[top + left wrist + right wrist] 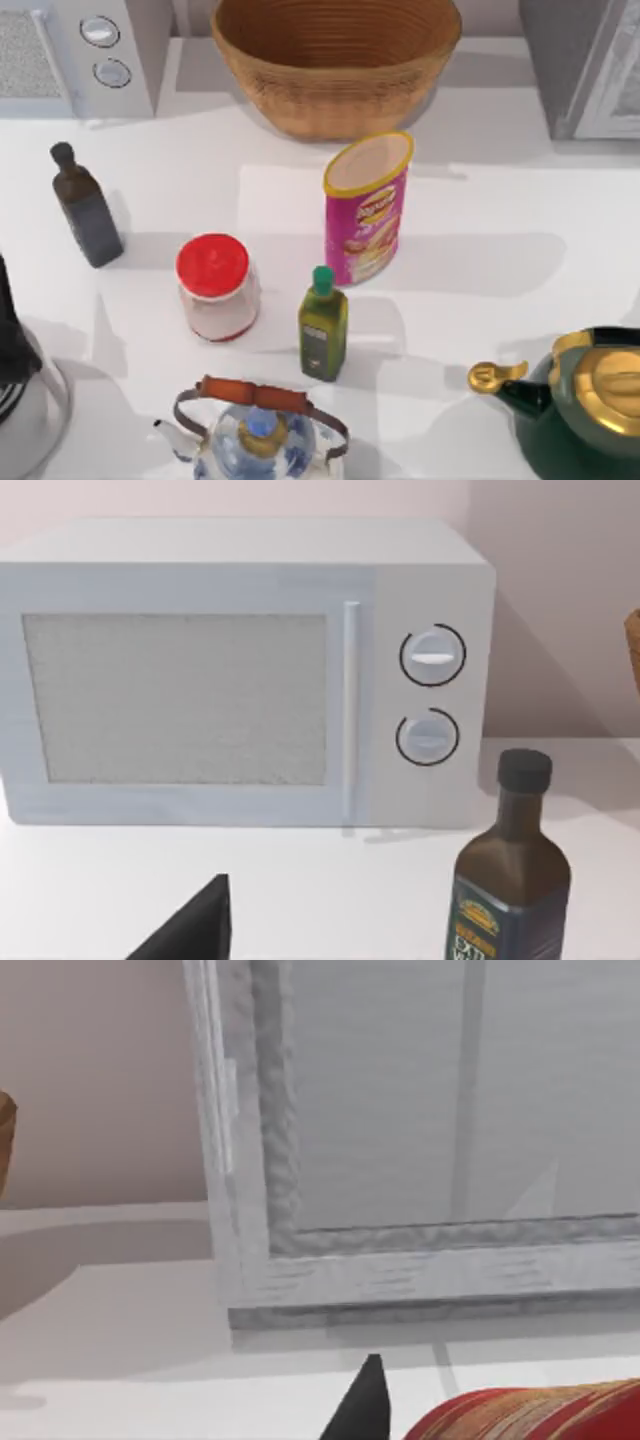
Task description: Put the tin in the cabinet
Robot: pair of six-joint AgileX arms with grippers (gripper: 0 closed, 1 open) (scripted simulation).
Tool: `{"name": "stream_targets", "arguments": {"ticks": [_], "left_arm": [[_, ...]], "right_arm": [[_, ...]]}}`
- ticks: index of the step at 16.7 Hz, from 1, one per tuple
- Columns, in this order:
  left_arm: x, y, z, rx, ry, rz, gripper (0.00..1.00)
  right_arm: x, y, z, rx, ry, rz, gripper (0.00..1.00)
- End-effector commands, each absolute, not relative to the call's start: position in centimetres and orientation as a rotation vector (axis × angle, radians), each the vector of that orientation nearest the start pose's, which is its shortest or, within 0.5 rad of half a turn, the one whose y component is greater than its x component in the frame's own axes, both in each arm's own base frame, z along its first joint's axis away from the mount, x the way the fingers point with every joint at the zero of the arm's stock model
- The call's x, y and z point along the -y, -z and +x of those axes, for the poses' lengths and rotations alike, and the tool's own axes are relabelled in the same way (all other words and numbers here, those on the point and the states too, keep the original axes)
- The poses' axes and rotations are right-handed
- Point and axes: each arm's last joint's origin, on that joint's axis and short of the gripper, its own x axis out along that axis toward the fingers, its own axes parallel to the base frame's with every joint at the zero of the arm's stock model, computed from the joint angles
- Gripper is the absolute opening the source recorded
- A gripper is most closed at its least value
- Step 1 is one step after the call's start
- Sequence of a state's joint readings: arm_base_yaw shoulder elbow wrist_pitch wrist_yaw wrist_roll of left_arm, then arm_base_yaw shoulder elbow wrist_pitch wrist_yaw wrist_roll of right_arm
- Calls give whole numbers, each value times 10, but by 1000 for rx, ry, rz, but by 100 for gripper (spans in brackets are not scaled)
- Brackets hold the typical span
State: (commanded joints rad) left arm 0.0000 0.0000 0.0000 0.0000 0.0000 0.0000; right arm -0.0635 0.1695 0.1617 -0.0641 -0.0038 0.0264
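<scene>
Tin (pixel 367 208): a red and gold thing with a rounded side; it is seen low in the right wrist view, at the right gripper's fingertip.
Neighbours: a small green-capped oil bottle (pixel 323 325) stands just beside the pink canister's foot and a red-lidded jar (pixel 216 288) lies further to the table's left; neither is touching the tin.
Cabinet (pixel 585 65): the grey boxy unit is found at the table's back right corner, beyond the tin; its pale framed front panel (pixel 420 1130) appears shut in the right wrist view.
Weight: how heavy the tin is cannot be told.
Stiffness: the wall is judged to give under a hard squeeze, so a moderate grip is called for.
Surface: the printed side looks smooth and may be slippery.
Balance: how steadily the tin sits at the fingertip cannot be told.
Hold: the round body is best taken across its middle.
Left gripper: a dark fingertip (pixel 190 930) is seen in the left wrist view, facing the microwave (pixel 240 670) and a dark bottle (pixel 508 875); whether the jaws are open cannot be told.
Right gripper: a dark fingertip (pixel 362 1405) is seen before the cabinet; the red and gold tin is seen at it, seemingly held, and the gap of the jaws cannot be told.
</scene>
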Motion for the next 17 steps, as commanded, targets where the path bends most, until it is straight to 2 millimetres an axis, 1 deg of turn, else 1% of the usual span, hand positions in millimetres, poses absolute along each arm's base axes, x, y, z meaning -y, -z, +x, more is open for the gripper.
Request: {"name": "stream_targets", "arguments": {"ticks": [2,4,6,11,12,14,17], "left_arm": [[1,-160,106,0,0,0,100],[1,-160,106,0,0,0,100],[1,-160,106,0,0,0,100],[1,-160,106,0,0,0,100],[1,-160,106,0,0,0,100],[1,-160,106,0,0,0,100],[1,-160,106,0,0,0,100]], "right_arm": [[4,-176,106,-30,29,16,0],[2,-163,106,-6,7,4,0],[1,-160,106,0,0,0,0],[2,-160,106,-6,3,2,0],[2,-162,106,-5,5,2,0],[2,-176,105,-1,12,-1,0],[2,-213,104,9,27,-14,0]]}}
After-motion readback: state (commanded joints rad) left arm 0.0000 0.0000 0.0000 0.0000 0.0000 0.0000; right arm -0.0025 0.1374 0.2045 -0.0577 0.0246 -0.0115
